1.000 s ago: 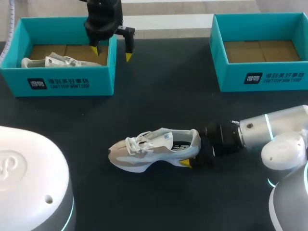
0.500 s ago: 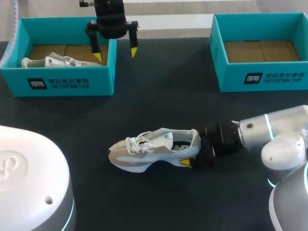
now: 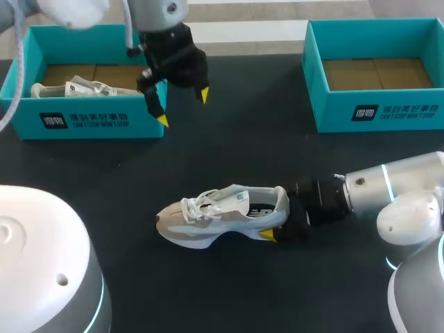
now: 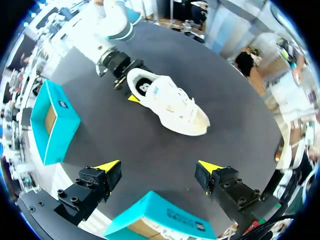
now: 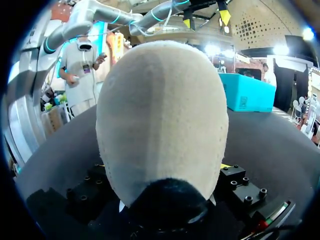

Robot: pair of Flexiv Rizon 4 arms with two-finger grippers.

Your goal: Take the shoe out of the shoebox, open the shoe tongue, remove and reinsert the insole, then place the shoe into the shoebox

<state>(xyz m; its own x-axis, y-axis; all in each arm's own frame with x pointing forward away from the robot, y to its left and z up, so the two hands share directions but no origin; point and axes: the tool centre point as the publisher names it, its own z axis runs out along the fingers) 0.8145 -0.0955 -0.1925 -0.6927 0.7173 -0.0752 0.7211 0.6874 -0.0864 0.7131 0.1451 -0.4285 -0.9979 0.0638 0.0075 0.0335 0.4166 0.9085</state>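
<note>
A white and beige shoe (image 3: 222, 214) lies on its sole mid-table, toe pointing left. My right gripper (image 3: 281, 220) is shut on its heel, with one yellow tip showing at the near side. The right wrist view is filled by the beige heel (image 5: 162, 115), wedged between the black fingers (image 5: 245, 187). My left gripper (image 3: 182, 105) hangs open and empty above the table, just right of the left box (image 3: 104, 121). Looking down from the left wrist, the shoe (image 4: 167, 102) lies well ahead of the open left gripper (image 4: 160, 167), with the right gripper (image 4: 122, 75) at its heel.
The teal left box holds a second pale shoe (image 3: 76, 89). An empty teal box (image 3: 374, 114) stands at the back right. Bare black tabletop (image 3: 229, 146) lies between the boxes and the shoe.
My left gripper has come away from the left box's right wall, moving nearer and a little right, and has turned. The right arm and the shoe have stayed put.
</note>
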